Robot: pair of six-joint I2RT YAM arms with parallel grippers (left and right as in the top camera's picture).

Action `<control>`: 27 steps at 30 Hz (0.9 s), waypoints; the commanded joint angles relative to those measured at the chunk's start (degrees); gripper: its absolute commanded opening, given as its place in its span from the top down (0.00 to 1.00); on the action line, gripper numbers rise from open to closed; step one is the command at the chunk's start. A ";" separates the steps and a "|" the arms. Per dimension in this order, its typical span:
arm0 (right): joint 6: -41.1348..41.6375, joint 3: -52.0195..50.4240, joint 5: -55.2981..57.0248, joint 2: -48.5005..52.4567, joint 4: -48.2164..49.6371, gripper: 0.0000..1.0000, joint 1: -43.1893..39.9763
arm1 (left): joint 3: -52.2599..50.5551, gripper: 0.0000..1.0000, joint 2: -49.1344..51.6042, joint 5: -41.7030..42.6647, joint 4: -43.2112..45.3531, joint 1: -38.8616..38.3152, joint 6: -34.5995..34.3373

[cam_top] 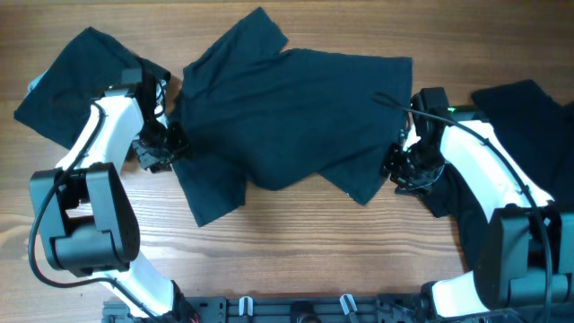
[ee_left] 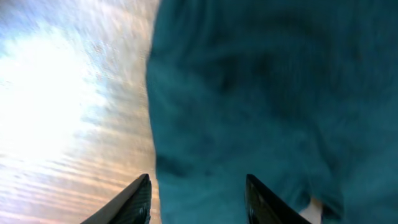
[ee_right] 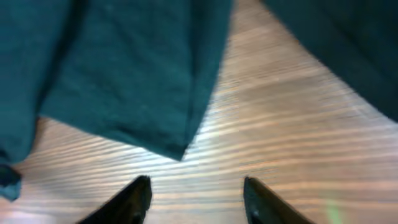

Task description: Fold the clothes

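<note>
Dark teal soft-fabric T-shirt [cam_top: 296,117]: spread, rumpled, centre of wooden table [cam_top: 296,251] | left gripper [ee_left: 198,199]: fingers [ee_left: 134,202] apart, empty, at shirt's left edge | right gripper [ee_right: 196,199]: fingers [ee_right: 132,200] apart, empty, over bare wood by shirt's right hem

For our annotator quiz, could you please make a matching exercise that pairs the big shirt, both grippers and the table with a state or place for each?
Things:
1. spread T-shirt
2. left gripper
3. right gripper
4. table

States:
A. open, over bare wood, just short of a fabric corner
B. light brown, with wood grain
C. dark, lying spread across the middle
D. open, over the fabric's edge

Pairs: 1-C, 2-D, 3-A, 4-B
</note>
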 commanded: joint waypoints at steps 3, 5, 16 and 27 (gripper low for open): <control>-1.11 -4.31 -2.95 -0.02 5.20 0.31 3.21 | -6.05 0.50 -0.72 2.84 -0.07 0.42 0.07; -1.14 -5.62 -2.93 0.00 7.82 0.30 3.65 | -10.38 0.49 -0.72 2.84 3.72 0.42 -0.17; -2.47 -11.78 -2.95 0.42 17.92 0.32 4.09 | -17.84 0.95 -0.74 2.80 11.13 0.44 -0.55; -3.19 -18.16 -7.34 0.42 27.28 0.49 4.79 | -17.84 0.94 -0.74 2.80 12.22 0.44 -0.55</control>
